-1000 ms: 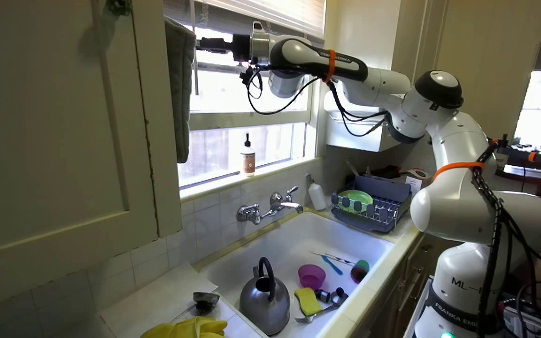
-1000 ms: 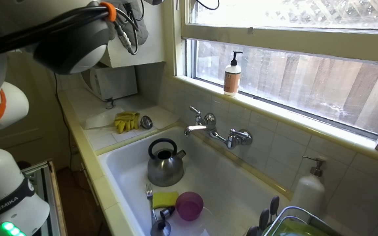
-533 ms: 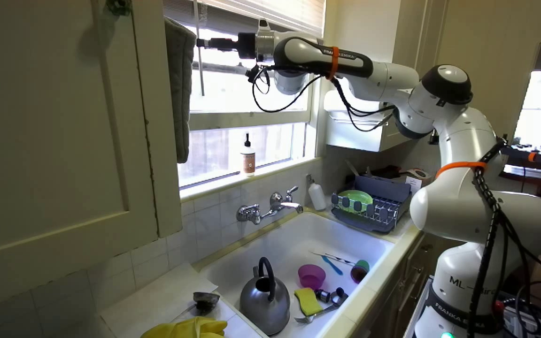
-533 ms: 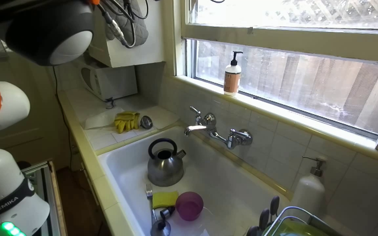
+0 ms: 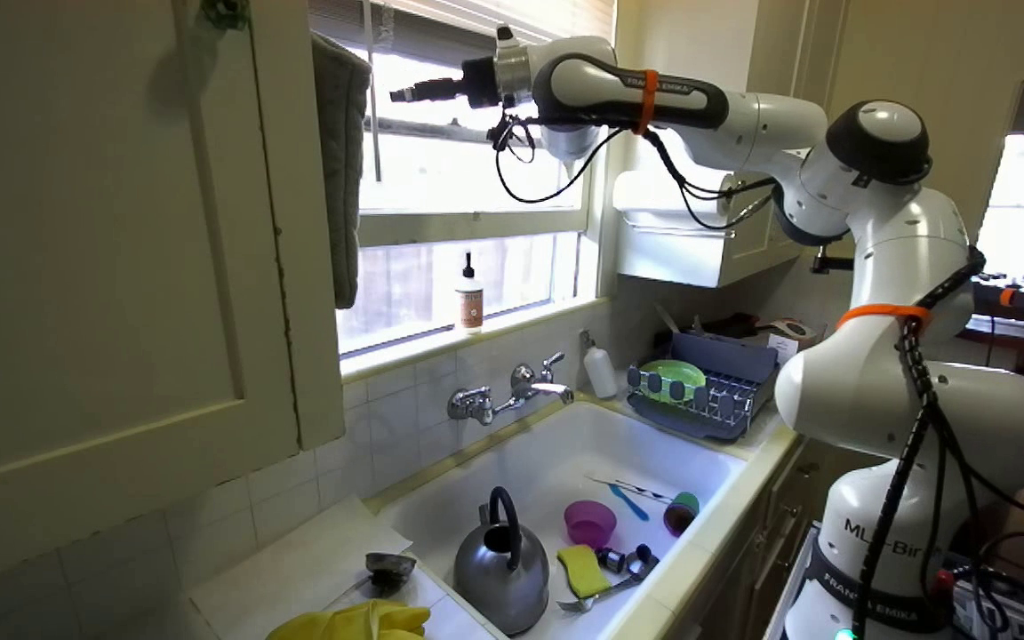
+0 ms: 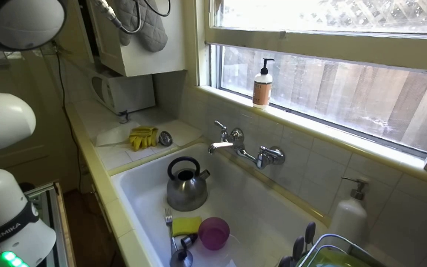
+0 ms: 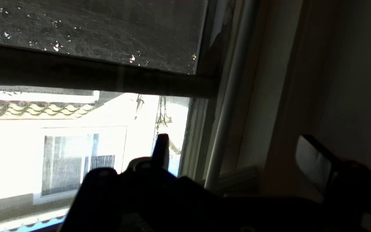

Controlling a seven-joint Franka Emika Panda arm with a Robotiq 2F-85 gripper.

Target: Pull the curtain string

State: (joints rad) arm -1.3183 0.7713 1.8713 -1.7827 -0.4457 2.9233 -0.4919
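The blind's hanging pull, a thin straight rod rather than a loose string (image 5: 376,156), hangs in front of the window in an exterior view. In the wrist view the rod (image 7: 223,129) runs steeply down between the two fingers, beyond the fingertips, touching neither. My gripper (image 5: 398,94) is level with the rod and a little to its right in that exterior view. The wrist view shows my gripper (image 7: 233,137) wide open with nothing held. The raised blind (image 5: 548,12) is at the window's top. The gripper is out of view in an exterior view showing only arm parts.
A grey oven mitt (image 5: 343,178) hangs on the cabinet side (image 5: 121,267), close left of the rod. A soap bottle (image 5: 470,302) stands on the sill. Below are the faucet (image 5: 525,382) and the sink (image 5: 441,484) with a kettle (image 5: 501,569). A dish rack (image 5: 699,382) stands beyond.
My gripper has drawn back to the right, away from the rod, and its tips now point slightly down. The elbow has moved up and right. The rod has swung slightly right, then partly back left.
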